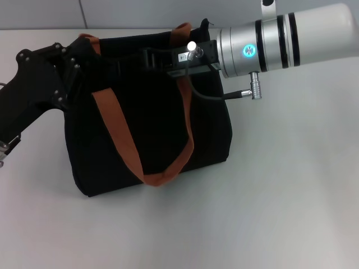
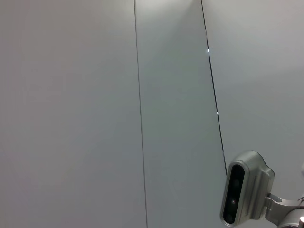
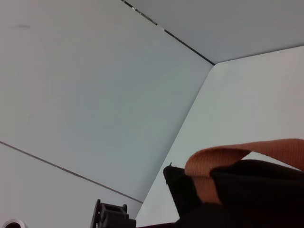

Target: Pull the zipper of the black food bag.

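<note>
The black food bag (image 1: 151, 134) stands on the white table, its orange-brown strap (image 1: 120, 140) hanging down the front face. My right gripper (image 1: 148, 58) reaches in from the right along the bag's top edge, black against the black fabric. At the bag's upper left end my left gripper (image 1: 70, 73) grips the corner near the other strap. The zipper is hidden. In the right wrist view a top corner of the bag (image 3: 256, 190) and a strap loop (image 3: 213, 166) show.
The white table (image 1: 291, 185) extends to the right and in front of the bag. A cable with a silver plug (image 1: 249, 92) hangs under my right wrist. The left wrist view holds only grey wall panels and a silver camera housing (image 2: 244, 192).
</note>
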`<state>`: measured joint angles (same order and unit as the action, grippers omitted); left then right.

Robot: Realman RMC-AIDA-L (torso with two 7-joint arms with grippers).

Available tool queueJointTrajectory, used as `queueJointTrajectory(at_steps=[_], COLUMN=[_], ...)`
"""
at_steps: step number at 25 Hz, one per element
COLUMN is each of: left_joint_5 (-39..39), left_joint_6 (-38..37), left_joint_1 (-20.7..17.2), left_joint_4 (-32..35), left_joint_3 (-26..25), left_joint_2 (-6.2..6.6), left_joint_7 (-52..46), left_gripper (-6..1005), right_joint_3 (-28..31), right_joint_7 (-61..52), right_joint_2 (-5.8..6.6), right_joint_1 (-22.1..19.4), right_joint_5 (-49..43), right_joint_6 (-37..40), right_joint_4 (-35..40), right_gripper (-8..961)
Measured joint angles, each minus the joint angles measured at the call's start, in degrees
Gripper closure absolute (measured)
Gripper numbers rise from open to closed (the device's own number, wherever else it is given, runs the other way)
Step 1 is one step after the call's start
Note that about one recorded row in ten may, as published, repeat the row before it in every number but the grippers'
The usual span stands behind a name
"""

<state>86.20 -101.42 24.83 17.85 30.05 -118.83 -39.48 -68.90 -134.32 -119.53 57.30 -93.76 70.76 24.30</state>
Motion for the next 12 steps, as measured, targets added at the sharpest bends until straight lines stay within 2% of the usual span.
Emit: queueJointTrajectory(at_steps=[2, 7, 12], left_joint_5=[-0.01, -0.01, -0.17], left_joint_6=[-0.02, -0.16, -0.39], left_joint_1=[-0.01, -0.04, -0.09], left_joint_4=[0.00, 0.00, 0.00], left_joint_3=[0.00, 0.01, 0.01], left_joint_2=[0.00, 0.03, 0.07], left_joint_7=[0.00, 0.01, -0.14], left_gripper=[909, 906, 904], right_joint_3=[-0.20, -1.46, -3.41], right_joint_7=[0.03, 0.03, 0.63], right_joint_2=[0.00, 0.10, 0.19], right_joint_1=[0.00, 0.01, 0.02], right_joint_5=[-0.03, -0.39, -1.19], right_joint_6=[0.00, -0.01, -0.27], right_joint_4=[0.40, 1.77, 3.79], right_gripper=[630, 593, 612])
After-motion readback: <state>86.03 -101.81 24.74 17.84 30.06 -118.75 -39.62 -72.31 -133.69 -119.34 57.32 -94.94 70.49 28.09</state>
